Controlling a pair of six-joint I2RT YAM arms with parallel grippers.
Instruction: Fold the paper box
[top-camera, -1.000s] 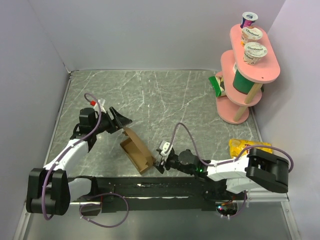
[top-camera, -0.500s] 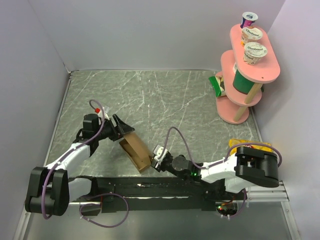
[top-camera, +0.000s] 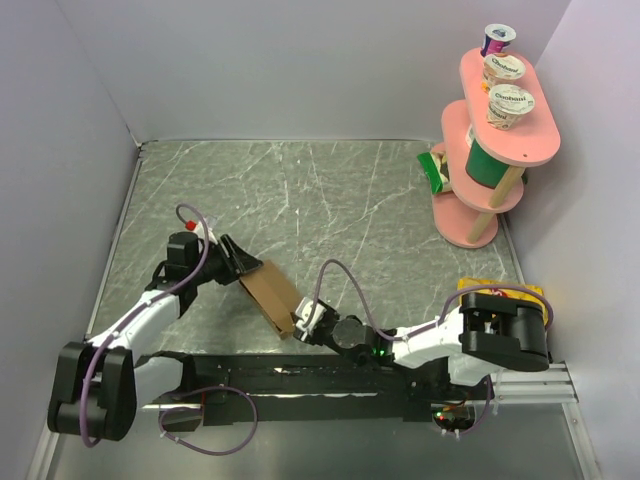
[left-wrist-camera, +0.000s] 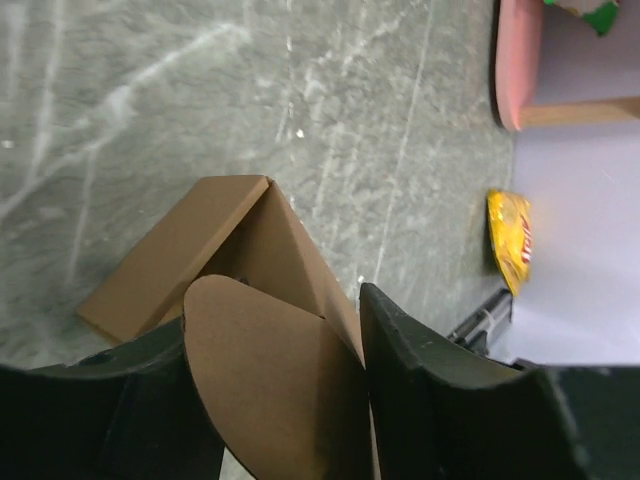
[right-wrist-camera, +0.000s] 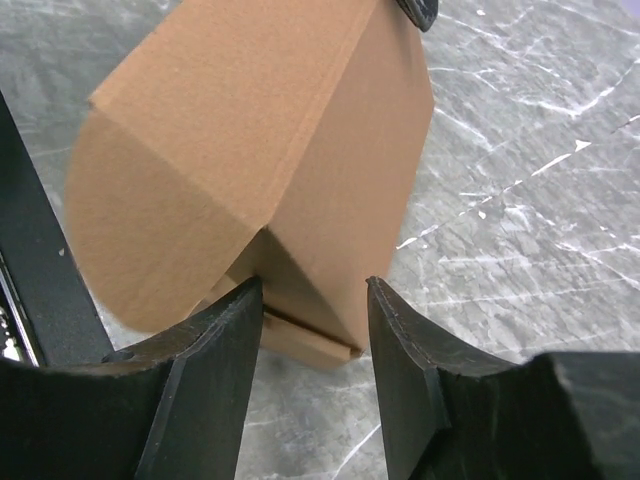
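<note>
Cardboard looks light, stiff, easily creased, best held by edges: left gripper (left-wrist-camera: 275, 320) pinches the paper box (top-camera: 272, 293) at one end, right gripper (right-wrist-camera: 313, 290) clamps its other end.

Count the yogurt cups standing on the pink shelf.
3, in a row atop the pink shelf: far cup, middle cup, near cup. More may be hidden on its lower tier.

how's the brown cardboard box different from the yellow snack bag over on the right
The plain brown cardboard box is matte, angular and partly folded, with a rounded flap; the yellow snack bag is glossy and printed. The box sits between the left gripper and right gripper, fingers around opposite ends; the bag lies apart from both, near the right edge. Both rest on the grey marbled table.
</note>
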